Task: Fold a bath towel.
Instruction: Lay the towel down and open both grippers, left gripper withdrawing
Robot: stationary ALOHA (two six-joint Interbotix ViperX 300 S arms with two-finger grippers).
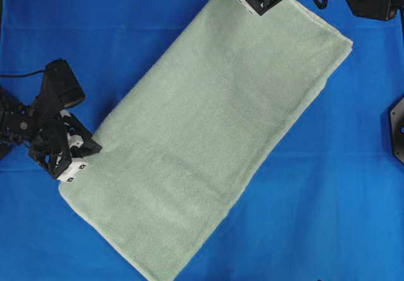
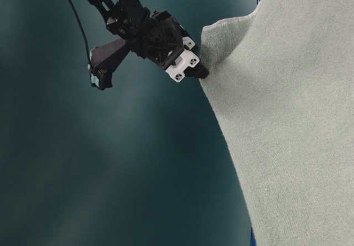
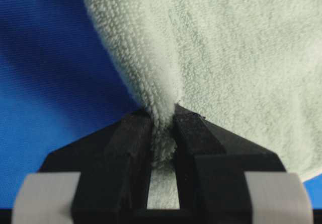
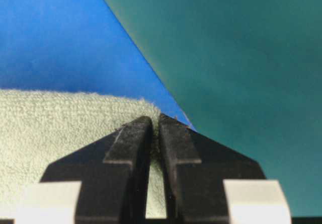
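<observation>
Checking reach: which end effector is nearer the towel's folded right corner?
Right end effector, gripping the towel along its top edge; the left grips the opposite lower-left end.

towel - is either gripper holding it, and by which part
Both hold the bath towel: the left gripper pinches its edge near one corner, the right gripper its edge near the far corner.

Terry cloth, woven cover, matt plastic

The bath towel (image 1: 214, 148) is fuzzy, looped sage-green terry, matt, with a flatter, paler hem along its lower right edge. The blue table cover (image 1: 328, 218) beneath looks like smooth, finely woven cloth without shine. The left gripper (image 3: 163, 126) and right gripper (image 4: 155, 128) have matt black, faintly grainy plastic fingers with smooth white plastic blocks at the frames' bottom corners.
</observation>
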